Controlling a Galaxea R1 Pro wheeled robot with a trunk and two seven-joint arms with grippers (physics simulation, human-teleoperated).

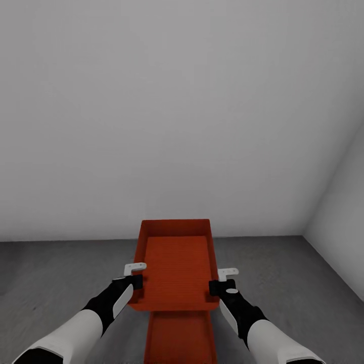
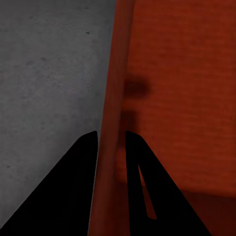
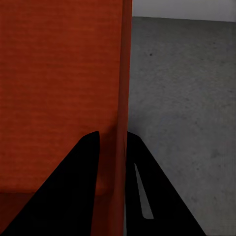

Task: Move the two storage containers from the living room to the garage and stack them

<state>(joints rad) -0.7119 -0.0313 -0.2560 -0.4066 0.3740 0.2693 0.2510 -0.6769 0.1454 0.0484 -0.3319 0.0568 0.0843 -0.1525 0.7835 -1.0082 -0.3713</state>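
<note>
Container (image 1: 176, 268) between left gripper (image 1: 134, 275) and right gripper (image 1: 222, 283), walls clamped.

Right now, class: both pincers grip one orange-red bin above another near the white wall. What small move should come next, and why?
Probably lower the held container straight down. The left pincer and right pincer clamp its side walls, and the second container sits below it on the grey concrete floor, nearer the robot, so a slight pull back may be needed.

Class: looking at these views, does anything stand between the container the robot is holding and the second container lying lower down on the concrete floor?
Nothing visible does. The held container, gripped on its side walls by the left gripper and right gripper, hangs partly over the lower container, with no object between them.
</note>
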